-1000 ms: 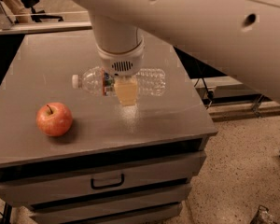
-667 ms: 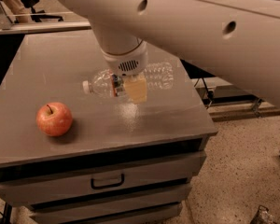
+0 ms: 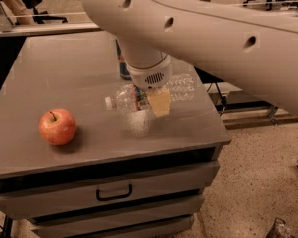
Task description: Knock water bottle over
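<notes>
The water bottle [image 3: 126, 97] is held on its side just above the grey table [image 3: 64, 73], its white cap pointing left and its clear ribbed body running right behind the gripper. Its red-and-white label band shows just left of the gripper. My gripper [image 3: 159, 103] hangs from the big white arm, pointing down, with its fingers around the bottle's middle, holding it. The right end of the bottle [image 3: 181, 87] shows past the gripper.
A red apple [image 3: 57, 126] sits at the table's front left. A blue object [image 3: 123, 69] behind the arm is mostly hidden. The table's right edge is close to the bottle. Drawers with a handle [image 3: 114, 192] are below.
The gripper has moved right and toward the table's front. The held bottle has been carried the same way with it. The apple has not moved.
</notes>
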Controlling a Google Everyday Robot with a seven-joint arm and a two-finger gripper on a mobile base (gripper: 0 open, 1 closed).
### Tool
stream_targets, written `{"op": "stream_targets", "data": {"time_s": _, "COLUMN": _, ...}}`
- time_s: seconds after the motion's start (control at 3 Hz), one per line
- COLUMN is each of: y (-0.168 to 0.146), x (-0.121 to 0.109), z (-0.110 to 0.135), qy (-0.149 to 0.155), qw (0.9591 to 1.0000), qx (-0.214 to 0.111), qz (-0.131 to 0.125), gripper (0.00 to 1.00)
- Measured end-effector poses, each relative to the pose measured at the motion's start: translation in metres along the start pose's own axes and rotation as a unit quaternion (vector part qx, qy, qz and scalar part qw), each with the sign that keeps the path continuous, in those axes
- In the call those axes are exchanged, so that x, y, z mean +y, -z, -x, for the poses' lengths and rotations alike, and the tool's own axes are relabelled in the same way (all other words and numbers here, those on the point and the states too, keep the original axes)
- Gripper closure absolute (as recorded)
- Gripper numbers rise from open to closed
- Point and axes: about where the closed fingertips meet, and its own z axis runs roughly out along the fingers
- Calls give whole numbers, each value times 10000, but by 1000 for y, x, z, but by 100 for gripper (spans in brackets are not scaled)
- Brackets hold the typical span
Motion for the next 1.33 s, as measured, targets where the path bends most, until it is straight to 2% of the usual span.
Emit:
{"op": "stream_targets", "data": {"time_s": 0.67, "y": -24, "x": 17, "z": 4, "qy": -52, "qw": 9993, "qx": -281, "qz": 258, "gripper": 38}}
{"op": "stream_targets", "data": {"time_s": 1.0, "y": -34, "x": 23, "z": 8, "qy": -39, "qw": 9992, "qx": -201, "qz": 345, "gripper": 16}}
{"op": "stream_targets", "data": {"time_s": 1.33, "y": -34, "x": 22, "z": 9, "qy": -40, "qw": 9992, "qx": -219, "qz": 319, "gripper": 0}}
